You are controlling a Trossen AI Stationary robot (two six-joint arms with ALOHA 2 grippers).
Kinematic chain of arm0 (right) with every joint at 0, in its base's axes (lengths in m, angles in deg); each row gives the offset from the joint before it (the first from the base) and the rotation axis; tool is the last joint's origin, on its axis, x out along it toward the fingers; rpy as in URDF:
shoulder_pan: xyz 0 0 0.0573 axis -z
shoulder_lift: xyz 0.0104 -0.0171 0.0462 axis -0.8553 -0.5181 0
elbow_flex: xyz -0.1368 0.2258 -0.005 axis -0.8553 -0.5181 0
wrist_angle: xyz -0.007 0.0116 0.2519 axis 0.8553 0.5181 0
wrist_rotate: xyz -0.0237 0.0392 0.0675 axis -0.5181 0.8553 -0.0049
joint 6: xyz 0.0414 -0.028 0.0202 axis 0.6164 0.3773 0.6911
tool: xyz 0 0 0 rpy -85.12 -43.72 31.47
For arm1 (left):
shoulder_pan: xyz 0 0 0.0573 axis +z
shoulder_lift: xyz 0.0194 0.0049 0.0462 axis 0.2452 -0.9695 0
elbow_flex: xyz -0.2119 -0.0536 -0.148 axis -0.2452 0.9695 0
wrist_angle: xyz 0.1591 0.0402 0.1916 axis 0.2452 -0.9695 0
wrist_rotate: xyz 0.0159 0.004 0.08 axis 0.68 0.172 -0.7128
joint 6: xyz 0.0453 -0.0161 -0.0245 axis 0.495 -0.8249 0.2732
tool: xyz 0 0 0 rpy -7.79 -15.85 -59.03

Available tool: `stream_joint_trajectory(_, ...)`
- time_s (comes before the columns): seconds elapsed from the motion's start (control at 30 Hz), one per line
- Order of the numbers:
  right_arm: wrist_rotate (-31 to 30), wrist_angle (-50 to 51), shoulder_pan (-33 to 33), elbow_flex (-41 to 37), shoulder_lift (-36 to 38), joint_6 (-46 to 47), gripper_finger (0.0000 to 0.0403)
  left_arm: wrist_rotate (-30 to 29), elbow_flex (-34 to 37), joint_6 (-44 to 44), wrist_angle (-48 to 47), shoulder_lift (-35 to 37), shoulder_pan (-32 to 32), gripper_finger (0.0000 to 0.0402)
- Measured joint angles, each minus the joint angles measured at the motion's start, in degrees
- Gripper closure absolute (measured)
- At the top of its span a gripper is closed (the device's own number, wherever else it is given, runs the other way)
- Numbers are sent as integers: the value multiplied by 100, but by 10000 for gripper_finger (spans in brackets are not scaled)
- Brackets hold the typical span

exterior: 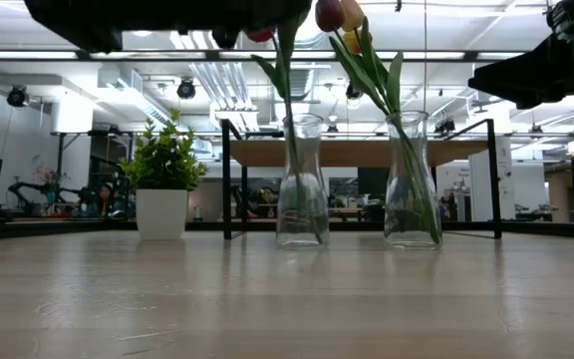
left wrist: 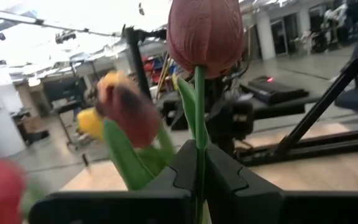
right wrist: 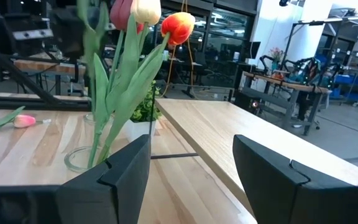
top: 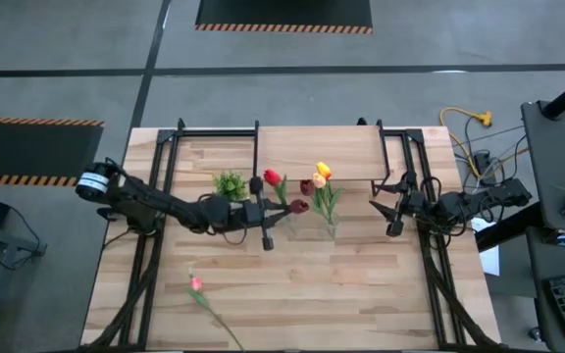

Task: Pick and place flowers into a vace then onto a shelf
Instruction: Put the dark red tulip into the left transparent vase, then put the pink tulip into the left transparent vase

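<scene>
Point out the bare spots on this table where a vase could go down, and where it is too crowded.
Free: the near strip of tabletop, right of the loose pink tulip, and the left edge beside the potted plant. Crowded: the centre, where two glass vases stand before the shelf, with the left end effector clamping a tulip stem there.

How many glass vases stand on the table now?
2. One vase stands below the left claw, holding a stem. The other vase stands beside it, holding several tulips. Both are in front of the shelf.
</scene>
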Motion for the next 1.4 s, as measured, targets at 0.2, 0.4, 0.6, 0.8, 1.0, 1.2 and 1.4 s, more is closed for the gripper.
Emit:
stream_joint_trajectory(0.2, 0, 0, 0, 0, 0, 0, 184, -6, 134, -476, -126, 0, 292, 394)
stream_joint_trajectory(0.4, -1, 0, 1, 0, 0, 0, 184, -9, 153, -738, -196, 7, 398, 340)
stream_joint_trajectory(0.6, -2, -1, 2, 0, 0, 0, 184, 4, 153, -739, -257, 22, 394, 224)
stream_joint_trajectory(0.8, -2, 0, 0, 0, 0, 0, 184, 10, 153, -743, -511, 382, 299, 114)
stream_joint_trajectory(1.0, -2, 0, 1, 0, 1, -13, 184, 12, 153, -745, -834, 852, 171, 64)
stream_joint_trajectory(1.2, -2, 2, 0, 0, 0, -13, 184, 15, 153, -747, -920, 1227, -95, 61)
stream_joint_trajectory(1.4, -2, 0, 2, 0, 0, 0, 184, 15, 148, -1676, -1674, 1732, -664, 61)
